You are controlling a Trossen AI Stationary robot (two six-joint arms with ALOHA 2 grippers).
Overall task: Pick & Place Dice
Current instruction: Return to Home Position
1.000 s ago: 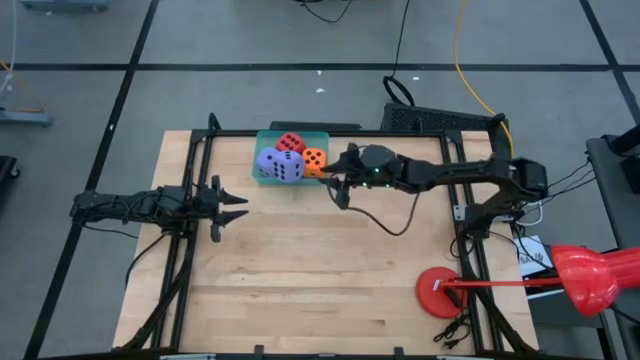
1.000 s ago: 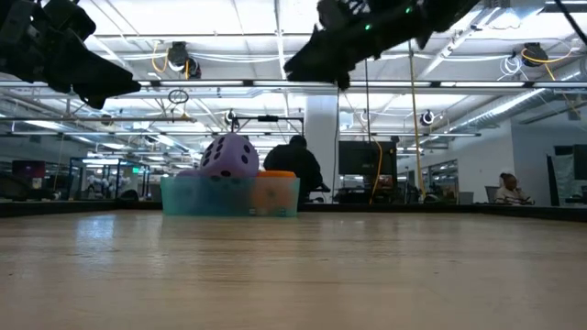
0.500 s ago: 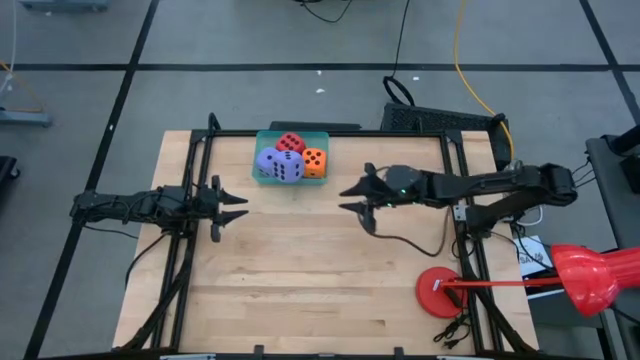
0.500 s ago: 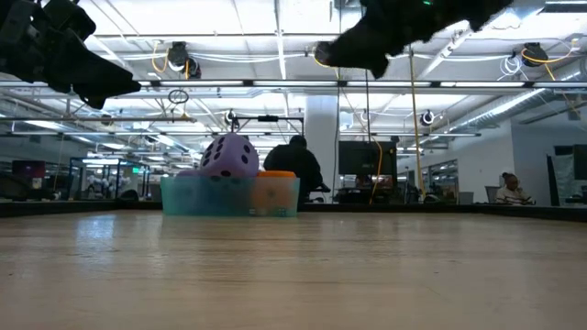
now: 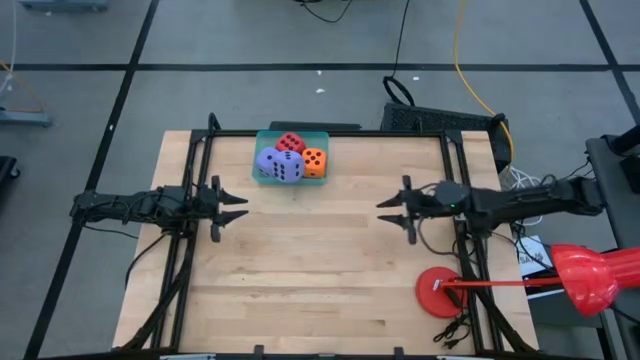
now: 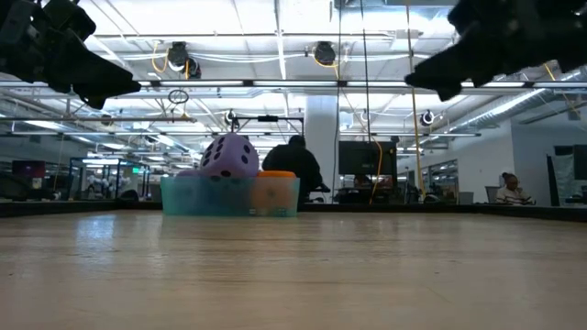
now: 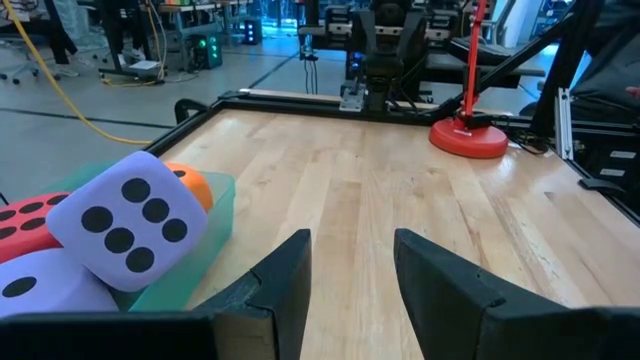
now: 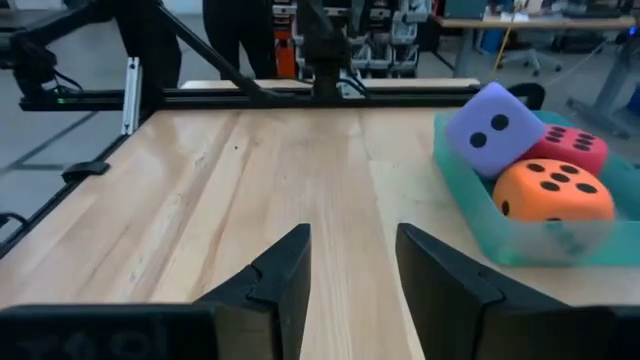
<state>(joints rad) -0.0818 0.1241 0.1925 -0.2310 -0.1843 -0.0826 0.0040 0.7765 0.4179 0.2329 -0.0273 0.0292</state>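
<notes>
The pale wooden bench (image 5: 320, 290) stands on a grey floor (image 5: 240, 40) crossed by dark lines. A yellow cable (image 5: 460, 55) trails over that floor, and a round red base (image 5: 437, 291) sits on the bench by its right-hand edge. The low view looks across into a large open hall with bright strip lights (image 6: 275, 23) and pipes on a white ceiling, a pale pillar (image 6: 322, 147) and dark screens (image 6: 359, 158) beside it. A person in dark clothing (image 6: 295, 165) is far behind the bench, and another person (image 6: 508, 187) sits far off at the right.
</notes>
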